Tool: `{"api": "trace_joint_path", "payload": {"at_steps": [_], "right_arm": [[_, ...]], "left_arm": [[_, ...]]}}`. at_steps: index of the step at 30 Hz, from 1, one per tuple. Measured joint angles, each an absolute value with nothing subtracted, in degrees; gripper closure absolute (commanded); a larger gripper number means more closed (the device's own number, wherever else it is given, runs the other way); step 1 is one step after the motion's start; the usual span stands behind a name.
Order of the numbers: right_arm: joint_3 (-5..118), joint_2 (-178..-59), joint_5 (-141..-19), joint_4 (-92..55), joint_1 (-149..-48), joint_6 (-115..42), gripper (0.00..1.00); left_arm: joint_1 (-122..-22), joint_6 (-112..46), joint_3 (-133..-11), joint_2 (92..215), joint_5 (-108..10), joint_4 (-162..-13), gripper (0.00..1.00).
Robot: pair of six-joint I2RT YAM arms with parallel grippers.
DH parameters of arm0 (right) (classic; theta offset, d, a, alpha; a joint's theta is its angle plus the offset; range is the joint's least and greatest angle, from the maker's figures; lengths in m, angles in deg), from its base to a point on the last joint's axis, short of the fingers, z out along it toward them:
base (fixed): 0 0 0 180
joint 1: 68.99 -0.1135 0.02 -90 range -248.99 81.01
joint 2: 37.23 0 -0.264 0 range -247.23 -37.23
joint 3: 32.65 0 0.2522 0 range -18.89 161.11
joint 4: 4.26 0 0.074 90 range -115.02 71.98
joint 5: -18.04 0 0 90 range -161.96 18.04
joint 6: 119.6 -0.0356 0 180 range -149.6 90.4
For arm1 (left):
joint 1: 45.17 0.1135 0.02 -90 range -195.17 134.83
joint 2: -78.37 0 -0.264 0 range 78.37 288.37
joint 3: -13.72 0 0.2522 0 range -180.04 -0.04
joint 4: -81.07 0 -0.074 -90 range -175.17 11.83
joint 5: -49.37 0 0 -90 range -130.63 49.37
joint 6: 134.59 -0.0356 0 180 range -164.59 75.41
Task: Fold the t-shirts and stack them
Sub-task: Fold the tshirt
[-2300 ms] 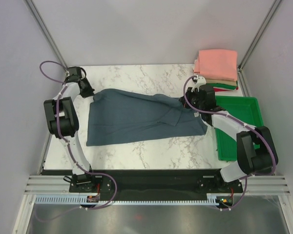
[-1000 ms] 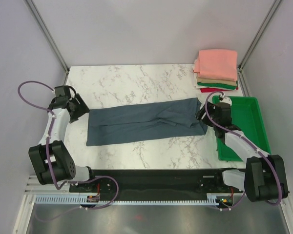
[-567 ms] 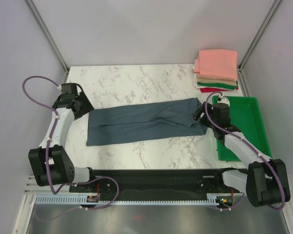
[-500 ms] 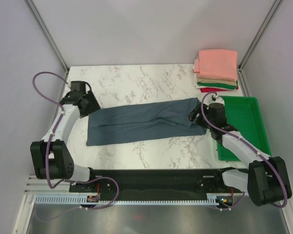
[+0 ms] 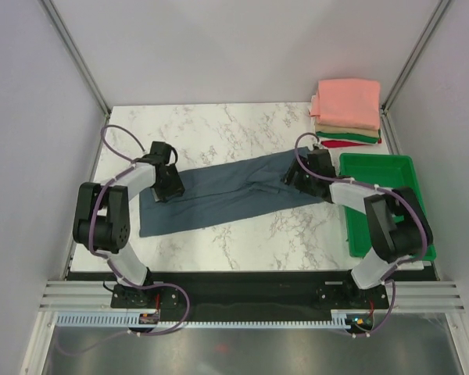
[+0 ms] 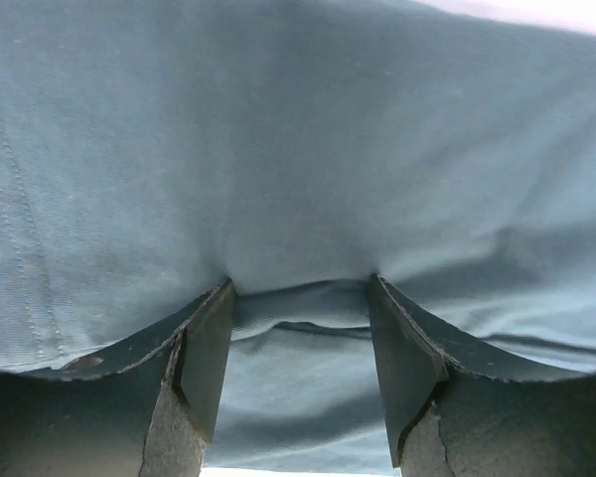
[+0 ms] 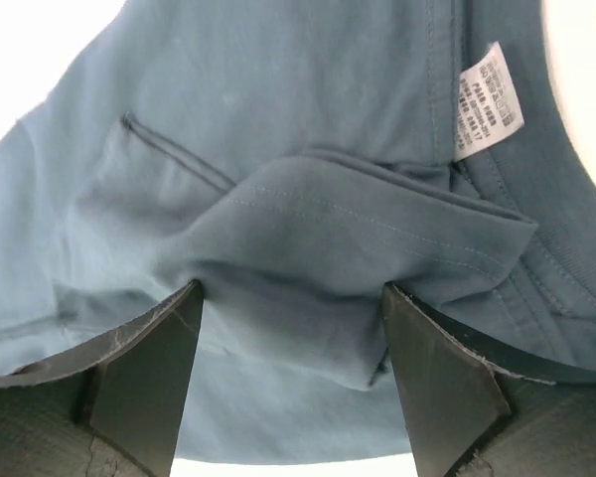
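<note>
A slate blue-grey t-shirt [image 5: 227, 191] lies as a long folded strip across the marble table [image 5: 219, 125]. My left gripper [image 5: 170, 190] presses down on its left part, jaws open. In the left wrist view the left gripper [image 6: 298, 288] has a ridge of cloth [image 6: 298, 179] bunched between its fingertips. My right gripper [image 5: 295, 178] presses on the right part, also open. In the right wrist view the right gripper [image 7: 293, 290] straddles a folded sleeve [image 7: 377, 229] near the white neck label [image 7: 489, 99]. Folded t-shirts [image 5: 346, 103] are stacked at the back right, salmon-pink on top.
A green plastic tray [image 5: 379, 160] sits along the right edge, partly beneath the right arm. The stack rests at the tray's far end. Grey walls and slanted frame posts close in the table on three sides.
Both grippers have moved inward from the shirt's outer ends onto the cloth. The shirt's far edge now slants and its ends have bunched a little.
</note>
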State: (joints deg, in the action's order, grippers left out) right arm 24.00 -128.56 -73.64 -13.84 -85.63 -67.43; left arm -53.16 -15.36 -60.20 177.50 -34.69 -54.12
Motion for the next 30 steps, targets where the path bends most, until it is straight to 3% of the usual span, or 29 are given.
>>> {"api": "trace_joint_path", "payload": {"at_steps": [11, 19, 24, 30], "right_arm": [[70.97, -163.8, -80.41, -21.4, -84.45, -65.15, 0.23], [101.68, -184.25, -89.99, -23.78, -84.91, -66.27, 0.25], [111.41, -190.85, -92.48, -23.24, -85.94, -66.49, 0.26], [112.17, -191.49, -91.1, -22.51, -86.79, -66.75, 0.26]], "left_arm": [[-59.0, -8.65, -45.36, 166.05, -44.48, -65.75, 0.39], [-81.42, 7.22, -36.61, 164.93, -51.89, -84.74, 0.41], [-93.12, 13.41, -38.19, 166.31, -52.35, -83.52, 0.41], [-104.02, 18.52, -38.69, 158.73, -47.15, -70.67, 0.39]]}}
